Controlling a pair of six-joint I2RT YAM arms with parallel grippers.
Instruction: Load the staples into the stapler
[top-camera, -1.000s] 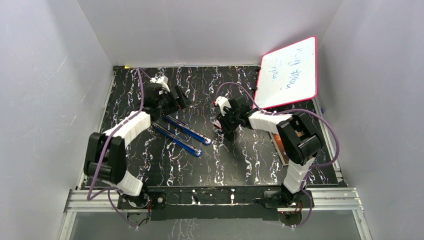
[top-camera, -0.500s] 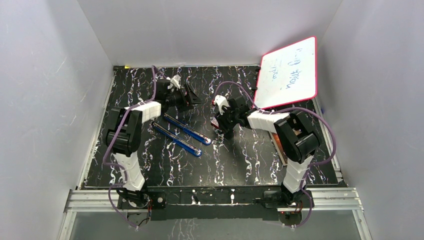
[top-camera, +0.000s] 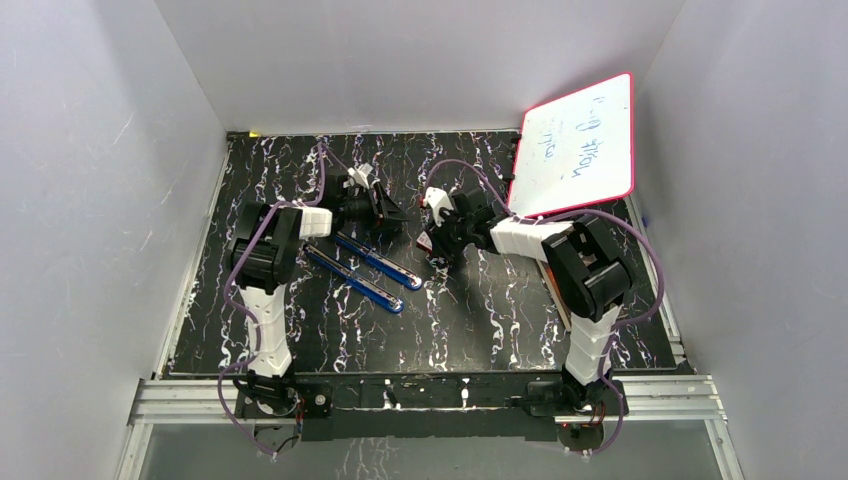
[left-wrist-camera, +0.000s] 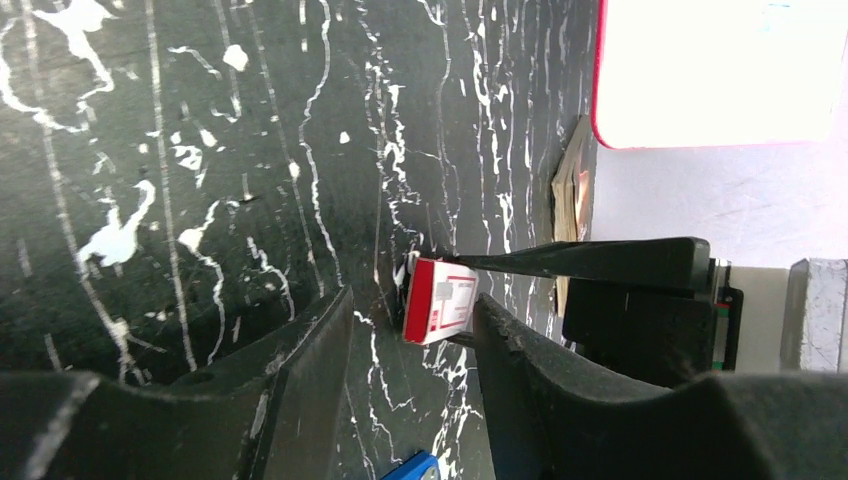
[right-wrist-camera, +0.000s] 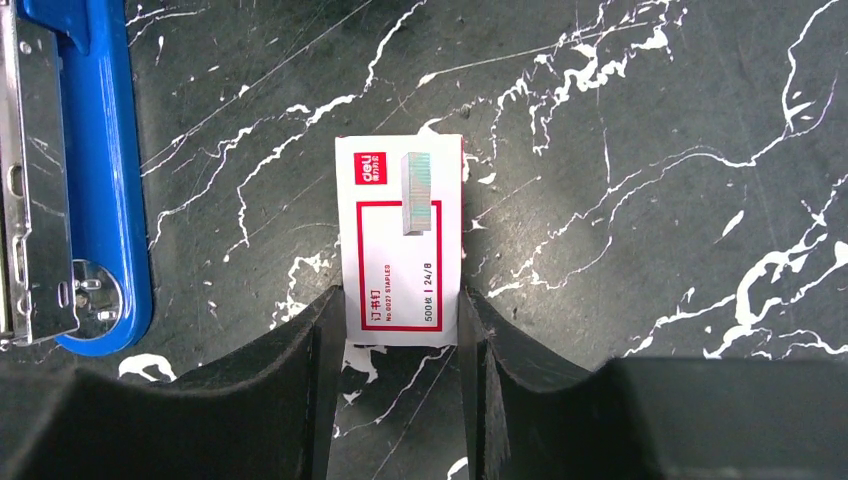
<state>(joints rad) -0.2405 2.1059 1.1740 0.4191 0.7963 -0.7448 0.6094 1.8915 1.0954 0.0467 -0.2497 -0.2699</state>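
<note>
The right gripper was closed on the narrow sides of a small red-and-white box, one black finger pressed against each long edge near the box's near end. The box was held up off the black marbled table, label facing the right wrist camera. The label carried a printed picture of a staple strip. The box was shut, so we could not tell where the staples themselves lay; no loose strip was clear to us in any view. The left gripper stood partly open and held nothing: dark table and the box farther off showed in the gap between its fingers. It was aimed at the box and was near it but not touching, and one slim finger of the right gripper ran along the box's side in that view. The stapler lay on the table to the left of the box and apart from it. From above it showed as two long blue bars side by side, slanting across the mat. From the right wrist, one blue bar with a silvery metal channel ran down the left edge, close to the box but clear of it. A pink-rimmed whiteboard leaned at the far right corner — well away from both grippers.
</note>
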